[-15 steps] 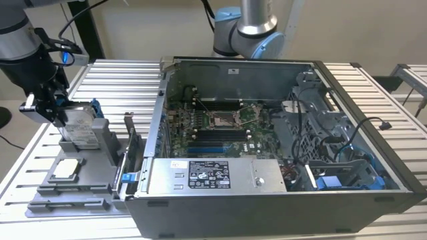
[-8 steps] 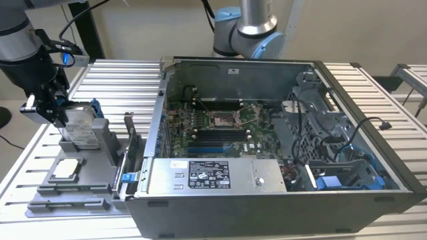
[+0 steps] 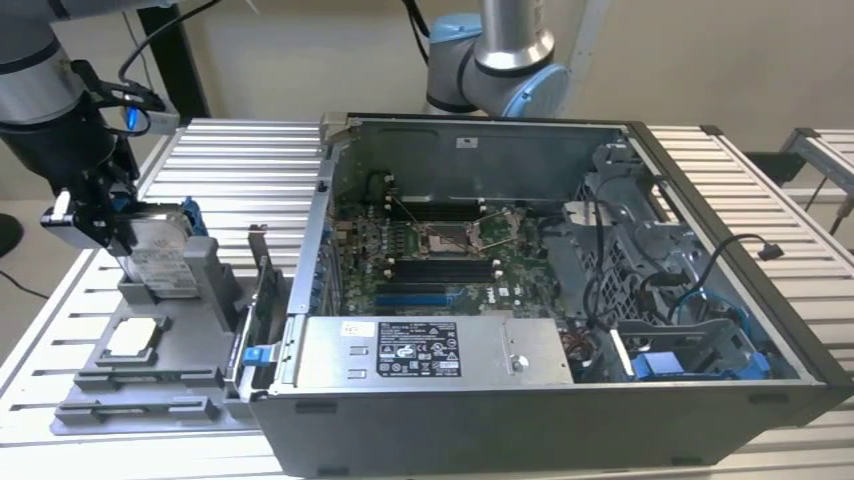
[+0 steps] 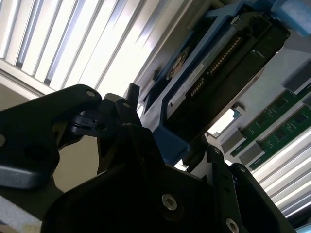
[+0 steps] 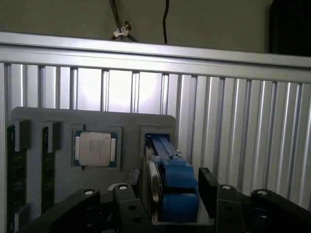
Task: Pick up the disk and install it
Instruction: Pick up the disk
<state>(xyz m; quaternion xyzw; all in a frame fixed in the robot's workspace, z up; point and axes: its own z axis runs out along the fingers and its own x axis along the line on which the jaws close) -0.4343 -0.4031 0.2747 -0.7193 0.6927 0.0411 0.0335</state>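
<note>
Exterior view looks down from high on the open case (image 3: 534, 430); both wrist views sit close against the disk (image 5: 172, 179) (image 4: 214, 73).

Beige wall (image 3: 734, 60), slatted table (image 3: 240, 160) (aluminium)

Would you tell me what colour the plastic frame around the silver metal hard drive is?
Blue frame, best seen in the first wrist view.

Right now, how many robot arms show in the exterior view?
2. One arm is at the exterior view's left, reaching down to the upright disk in the grey tray; the other arm stands behind the open computer case. More could be out of frame.
</note>
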